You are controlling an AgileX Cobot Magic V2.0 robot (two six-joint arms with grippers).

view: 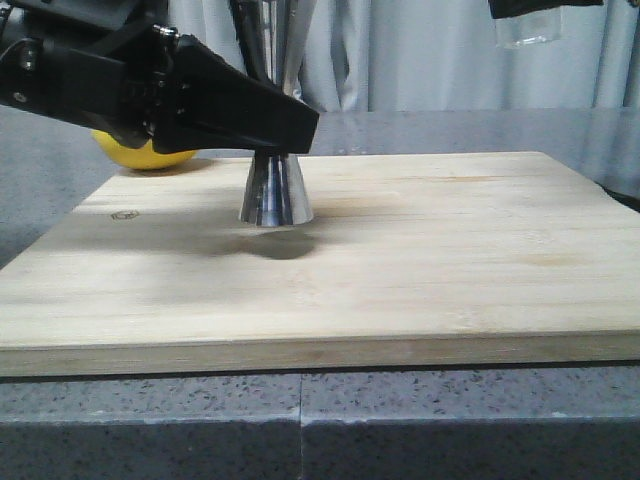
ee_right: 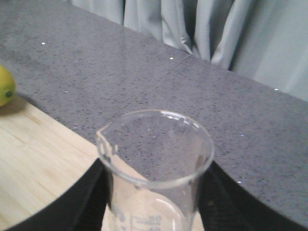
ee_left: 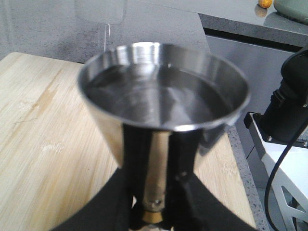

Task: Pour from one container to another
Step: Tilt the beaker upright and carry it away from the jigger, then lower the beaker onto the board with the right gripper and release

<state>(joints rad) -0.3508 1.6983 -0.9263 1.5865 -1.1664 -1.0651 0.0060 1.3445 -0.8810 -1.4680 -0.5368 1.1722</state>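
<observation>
The steel jigger (view: 275, 195) is upright near the back of the wooden board (view: 400, 270), its foot a little above the board. My left gripper (view: 290, 128) is shut on its narrow gold waist. In the left wrist view the black fingers (ee_left: 137, 159) flank the waist under the wide upper cup (ee_left: 163, 86). The clear glass beaker (view: 528, 28) hangs high at the right, held by my right gripper (view: 545, 6), which is mostly out of frame. From the right wrist, the beaker (ee_right: 154, 159) is upright between the fingers (ee_right: 91, 192), pouring lip toward the board, with no liquid visible.
A yellow lemon (view: 148, 153) lies on the board's back left corner, partly hidden by my left arm. It also shows as the lemon (ee_right: 5, 86) in the right wrist view. Grey curtains (view: 420, 50) hang behind. The counter's front edge (view: 300, 400) runs below the board.
</observation>
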